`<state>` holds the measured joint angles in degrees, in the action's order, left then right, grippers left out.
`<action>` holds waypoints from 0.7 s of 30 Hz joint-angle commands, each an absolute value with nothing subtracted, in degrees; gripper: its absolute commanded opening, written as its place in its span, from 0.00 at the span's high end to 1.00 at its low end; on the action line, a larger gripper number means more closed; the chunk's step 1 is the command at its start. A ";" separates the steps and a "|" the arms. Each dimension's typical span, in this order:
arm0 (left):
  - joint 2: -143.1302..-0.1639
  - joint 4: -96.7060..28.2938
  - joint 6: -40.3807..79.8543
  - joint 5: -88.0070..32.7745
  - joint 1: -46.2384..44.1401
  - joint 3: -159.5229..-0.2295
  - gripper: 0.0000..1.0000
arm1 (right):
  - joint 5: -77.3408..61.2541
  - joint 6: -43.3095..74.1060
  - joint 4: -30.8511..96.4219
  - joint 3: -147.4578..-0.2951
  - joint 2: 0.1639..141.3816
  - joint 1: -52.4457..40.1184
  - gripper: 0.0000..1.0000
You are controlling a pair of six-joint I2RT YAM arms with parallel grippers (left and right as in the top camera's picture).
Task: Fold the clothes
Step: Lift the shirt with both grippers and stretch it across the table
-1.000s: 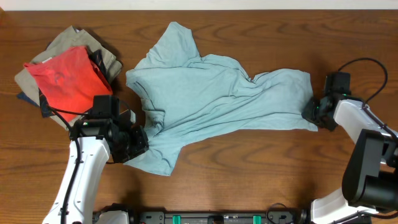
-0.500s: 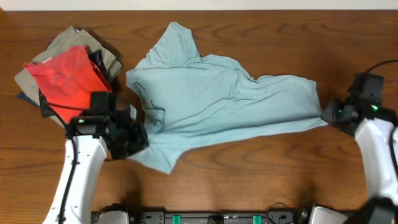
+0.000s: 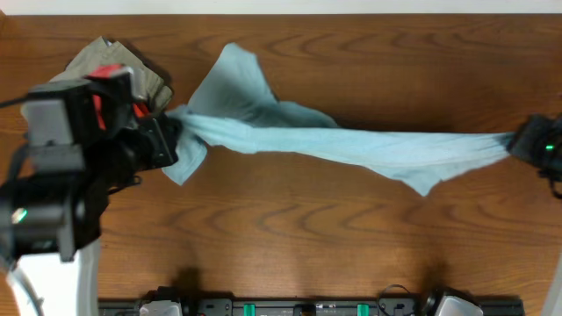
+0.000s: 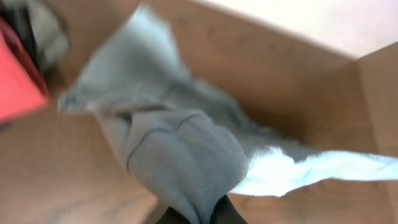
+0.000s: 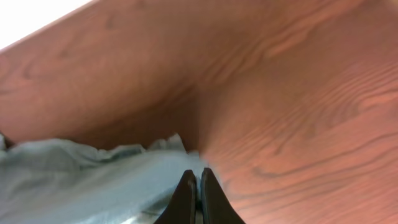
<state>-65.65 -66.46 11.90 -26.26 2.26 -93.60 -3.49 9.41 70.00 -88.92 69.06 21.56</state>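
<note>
A light blue-green T-shirt hangs stretched in the air between my two grippers, across the wooden table. My left gripper is shut on the shirt's left end, raised high near the camera; in the left wrist view the cloth bunches into the fingers. My right gripper is shut on the shirt's right end at the table's right edge; in the right wrist view the fingers pinch the cloth. A sleeve hangs loose at the back left.
A pile of other clothes, tan and red, lies at the far left, partly hidden by my left arm. It also shows blurred in the left wrist view. The table's far edge meets a white wall.
Both grippers have lifted and pulled apart, raising the shirt off the table and stretching it into a taut band. The left arm rose toward the camera; the right moved to the right edge.
</note>
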 commanded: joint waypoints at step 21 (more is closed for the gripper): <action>-82.52 -63.90 12.69 -26.63 2.72 -109.65 0.94 | -17.23 2.02 71.40 -109.03 82.94 23.09 0.99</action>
